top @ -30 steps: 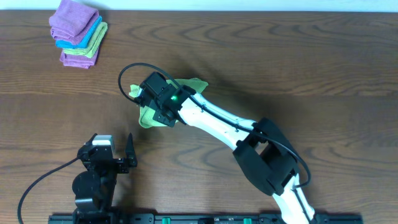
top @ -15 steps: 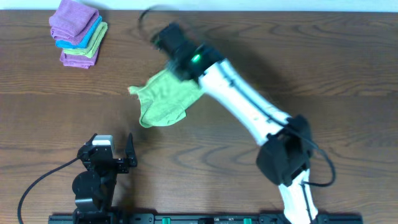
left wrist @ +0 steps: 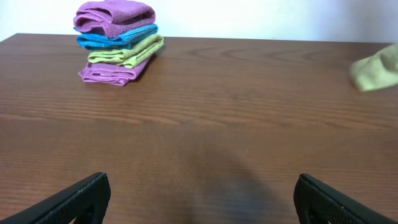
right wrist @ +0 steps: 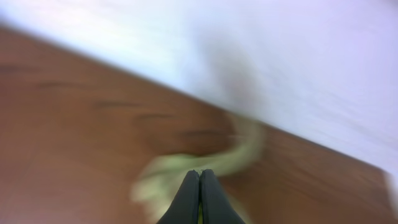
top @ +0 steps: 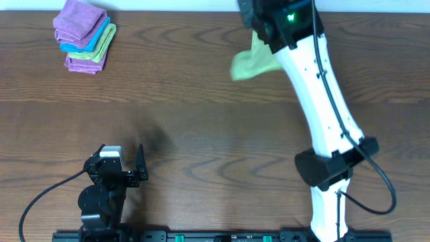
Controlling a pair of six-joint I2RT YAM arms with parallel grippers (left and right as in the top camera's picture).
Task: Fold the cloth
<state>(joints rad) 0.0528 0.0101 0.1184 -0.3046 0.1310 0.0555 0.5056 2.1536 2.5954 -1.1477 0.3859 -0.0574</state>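
The lime-green cloth (top: pixel 253 62) hangs bunched from my right gripper (top: pixel 262 30) near the table's far edge, right of centre. In the right wrist view the gripper (right wrist: pixel 199 173) is shut on the cloth (right wrist: pixel 163 173), which is blurred by motion. The cloth also shows at the far right of the left wrist view (left wrist: pixel 375 68). My left gripper (left wrist: pixel 199 202) is open and empty, low over the near left of the table, far from the cloth; it shows in the overhead view (top: pixel 138 165) too.
A stack of folded purple, blue and green cloths (top: pixel 84 35) sits at the far left corner; it also shows in the left wrist view (left wrist: pixel 118 38). The white right arm (top: pixel 322 101) stretches from the near edge across the right half of the table.
My right gripper has swept from the table's left-centre up and to the far right, dragging and lifting the cloth with it. The left arm has not moved.
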